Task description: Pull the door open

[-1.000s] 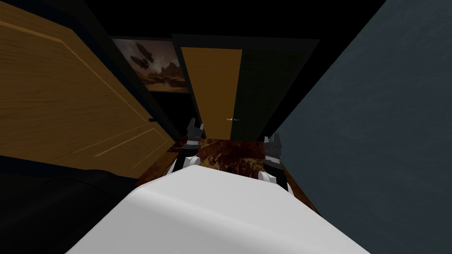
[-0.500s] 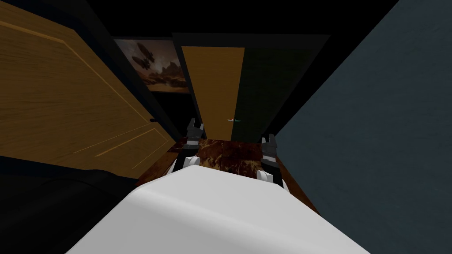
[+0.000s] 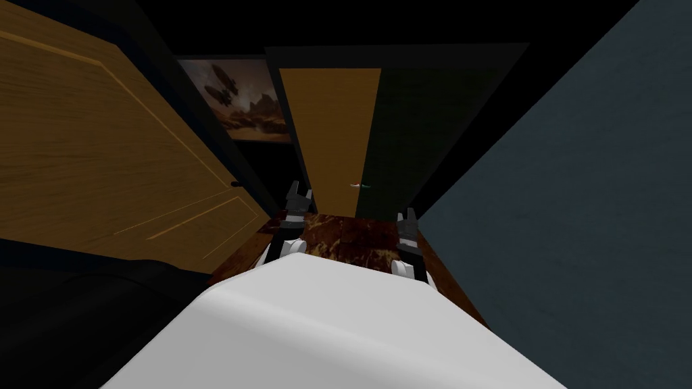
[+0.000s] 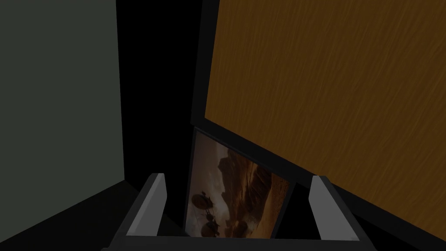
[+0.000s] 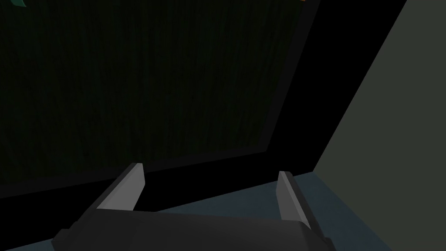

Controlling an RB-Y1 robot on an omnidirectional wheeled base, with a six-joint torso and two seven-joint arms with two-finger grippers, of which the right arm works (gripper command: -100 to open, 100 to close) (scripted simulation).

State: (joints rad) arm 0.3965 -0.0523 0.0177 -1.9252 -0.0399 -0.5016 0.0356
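**A:** What's nearest, and has it moved?

**B:** The right gripper (image 3: pixel 407 221) has slid inward toward the middle over the last second. It hangs released, its fingers spread and holding nothing, low over the red-brown marbled floor (image 3: pixel 351 236). The left gripper (image 3: pixel 298 196) is also released and empty. It sits where it was, at the left edge of that floor strip.

**A:** And the rest of the view?

**B:** Everything has shifted together, so that is my own move. The doorway ahead looks wider and taller, so I've come closer.

**A:** Where's the door?

**B:** It's straight ahead at the end of the narrow passage, past both grippers and well apart from them. The door (image 3: pixel 331 135) shows as an orange-brown panel. A dark greenish panel (image 3: pixel 432 135) sits beside it on the right, inside the same dark frame. The small handle (image 3: pixel 356 185) is at the seam between the two panels. I can't tell whether that seam is a gap. A picture (image 3: pixel 236 101) hangs just left of the frame.

**A:** What does that mean for the task?

**B:** I judge this is still the approach, because nothing is gripped and no pull has begun. The right gripper faces the dark panel and has drifted toward the handle's side, so it is probably the one lining up. It must still reach the handle and clench on it.
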